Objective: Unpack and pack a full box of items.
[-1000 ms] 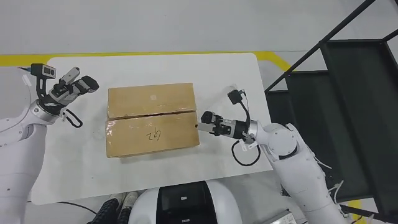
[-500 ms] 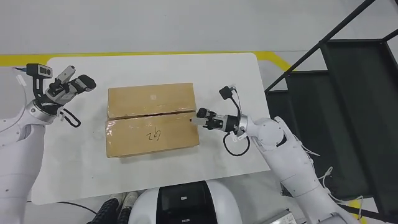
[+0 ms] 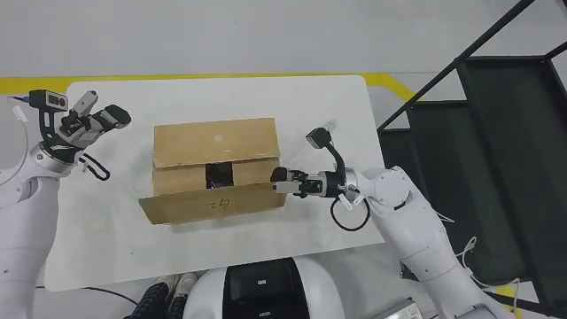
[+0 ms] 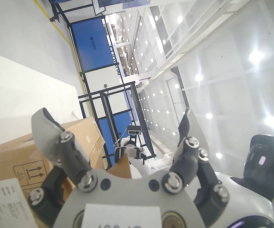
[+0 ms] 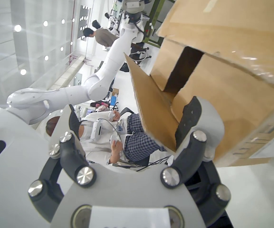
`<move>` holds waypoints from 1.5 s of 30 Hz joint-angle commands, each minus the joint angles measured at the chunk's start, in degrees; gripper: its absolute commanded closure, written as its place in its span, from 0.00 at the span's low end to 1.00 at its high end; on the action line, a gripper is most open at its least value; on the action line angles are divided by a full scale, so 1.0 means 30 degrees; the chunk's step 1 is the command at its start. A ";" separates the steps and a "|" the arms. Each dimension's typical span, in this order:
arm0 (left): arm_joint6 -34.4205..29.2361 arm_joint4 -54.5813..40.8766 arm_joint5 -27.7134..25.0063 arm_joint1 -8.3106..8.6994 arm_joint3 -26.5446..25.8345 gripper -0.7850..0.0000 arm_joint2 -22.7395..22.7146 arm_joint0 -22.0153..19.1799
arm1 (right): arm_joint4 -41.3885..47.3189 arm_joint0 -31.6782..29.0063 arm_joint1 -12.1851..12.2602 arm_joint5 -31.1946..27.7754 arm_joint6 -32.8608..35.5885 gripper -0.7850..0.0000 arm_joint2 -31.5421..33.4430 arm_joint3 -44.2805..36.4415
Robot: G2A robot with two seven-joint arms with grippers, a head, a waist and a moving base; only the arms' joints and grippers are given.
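- My right gripper (image 3: 276, 177) is spread open and grasps nothing. It sits at the right end of the box's near flap (image 3: 213, 202), and one finger (image 5: 198, 119) seems to lie against the cardboard edge.
- The box (image 3: 213, 133) stands in the middle of the surface (image 3: 328, 106). Its near flap leans out toward me, its far flap (image 3: 244, 149) lies flat, and a dark gap (image 3: 220, 175) shows between them.
- My left gripper (image 3: 106, 111) is also released and empty. It hangs by the left edge of the surface, well apart from the box.
- The flap is propped rather than pinched, so it could slide off my finger and fold shut.
- Nothing braces the box, so a sideways push from my right gripper could slide or turn it toward the front edge.
- Levering from one corner alone could crease or tear the flap.
- I cannot tell what lies in the gap, so reaching in blind risks knocking the items.
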 commanded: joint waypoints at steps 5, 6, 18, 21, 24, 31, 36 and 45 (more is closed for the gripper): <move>-0.0161 -0.0210 0.0026 -0.0041 0.0049 0.00 -0.0102 -0.0009 | -0.0523 -0.1511 0.0309 0.0184 0.1646 0.00 -0.0250 -0.1529; -0.0200 -0.0259 0.0067 -0.0043 0.0095 0.00 -0.0135 -0.0009 | -0.0800 -0.1809 0.0345 0.0270 0.1785 0.00 -0.0435 -0.1722; -0.1466 -0.1229 0.0877 -0.0102 0.0225 0.00 -0.0346 -0.0155 | -0.6669 -0.3203 0.0366 0.1542 -0.1479 0.00 -0.2896 -0.1537; -0.2069 -0.1687 0.1378 -0.0113 0.0271 0.00 -0.0389 -0.0148 | -0.7886 -0.3199 0.0382 0.1797 -0.2502 0.00 -0.3089 -0.1322; -0.2772 -0.2101 0.1837 -0.0105 0.0320 0.00 -0.0488 -0.0173 | -0.8764 -0.3206 0.0390 0.1990 -0.3405 0.00 -0.3293 -0.1270; -0.3038 -0.2278 0.1986 -0.0106 0.0310 0.00 -0.0528 -0.0154 | -1.1093 -0.3182 0.0398 0.2585 -0.5890 0.00 -0.3576 -0.1174; -0.3038 -0.2278 0.1986 -0.0106 0.0310 0.00 -0.0528 -0.0154 | -1.0072 -0.3778 0.0580 0.1755 -0.5270 0.00 -0.3492 -0.2292; -0.5724 -0.3587 0.4123 0.0047 -0.0895 0.00 -0.1016 0.0797 | -0.6573 -0.5756 0.1345 0.0524 -0.2957 0.00 -0.1402 -0.5807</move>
